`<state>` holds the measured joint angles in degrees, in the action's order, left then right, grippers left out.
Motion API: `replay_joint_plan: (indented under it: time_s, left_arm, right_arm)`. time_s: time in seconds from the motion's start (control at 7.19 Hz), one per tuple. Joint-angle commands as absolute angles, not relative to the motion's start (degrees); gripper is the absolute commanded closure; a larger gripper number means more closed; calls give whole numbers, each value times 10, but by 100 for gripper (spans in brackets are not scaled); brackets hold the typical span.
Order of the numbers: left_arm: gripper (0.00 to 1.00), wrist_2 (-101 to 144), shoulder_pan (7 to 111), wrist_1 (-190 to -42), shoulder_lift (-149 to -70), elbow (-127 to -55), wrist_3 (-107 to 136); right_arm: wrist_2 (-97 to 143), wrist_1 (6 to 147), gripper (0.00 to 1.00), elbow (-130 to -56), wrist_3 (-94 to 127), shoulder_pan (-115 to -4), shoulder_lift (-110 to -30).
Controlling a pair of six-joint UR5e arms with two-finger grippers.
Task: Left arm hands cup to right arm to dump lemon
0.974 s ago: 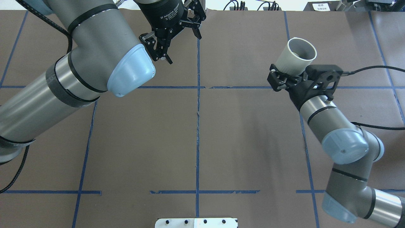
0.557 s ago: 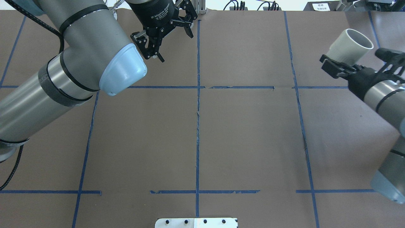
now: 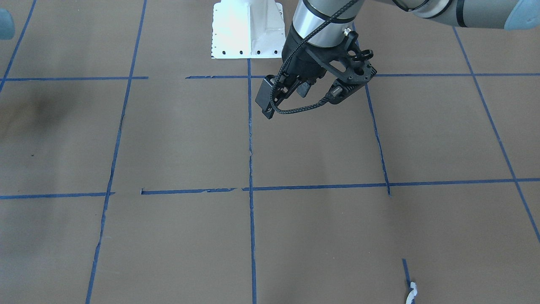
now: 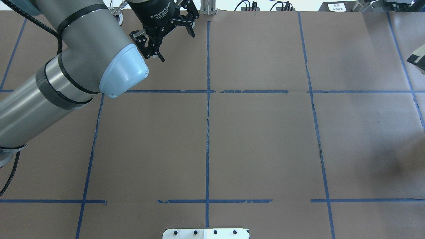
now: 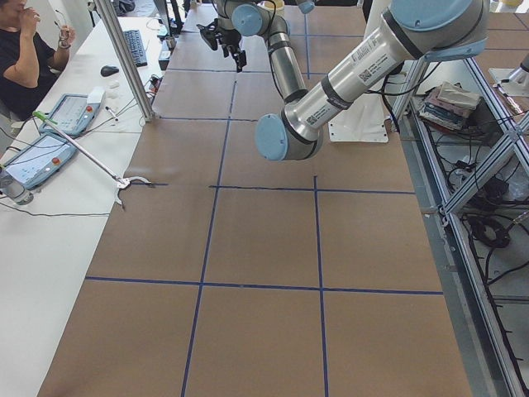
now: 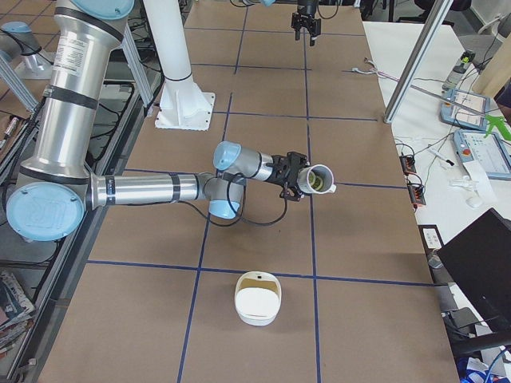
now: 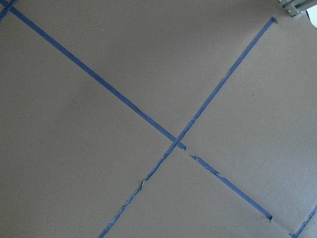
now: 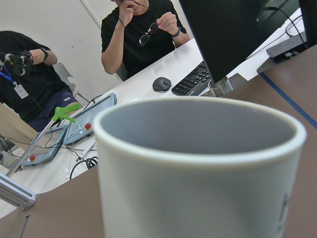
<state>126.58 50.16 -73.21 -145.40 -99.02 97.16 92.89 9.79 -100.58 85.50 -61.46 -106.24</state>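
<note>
My right gripper [image 6: 300, 180] is shut on the white cup [image 6: 313, 171] and holds it in the air, tilted, over the table's right side. The yellow-green lemon [image 6: 321, 184] lies inside the cup. The cup [image 8: 198, 188] fills the right wrist view, which hides its bottom. Only a sliver of that gripper [image 4: 418, 61] shows at the overhead view's right edge. My left gripper [image 4: 176, 46] is open and empty, high over the table's far middle. It also shows in the front view [image 3: 282, 95]. The left wrist view shows only taped paper.
A white squarish bowl [image 6: 257, 299] stands on the brown paper below and nearer than the cup. The robot's white base plate [image 3: 247, 29] sits at the table's middle edge. Operators [image 8: 143, 29] and a side table with keyboard and tablets lie beyond the far edge.
My right arm has swung right with the cup, almost out of the overhead view. My left gripper has drawn back a little to the upper left, still open.
</note>
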Motion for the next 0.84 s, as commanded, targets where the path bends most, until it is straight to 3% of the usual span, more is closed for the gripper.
replay_joint_plan:
  time_s: [0.0, 0.7]
  left_arm:
    - [0, 1264, 504, -732, -1454, -990, 971]
    - [0, 1264, 503, -733, -1454, -990, 971]
  right_arm:
    - [976, -90, 98, -890, 976, -649, -1092]
    - [973, -285, 97, -768, 1296, -677, -1118]
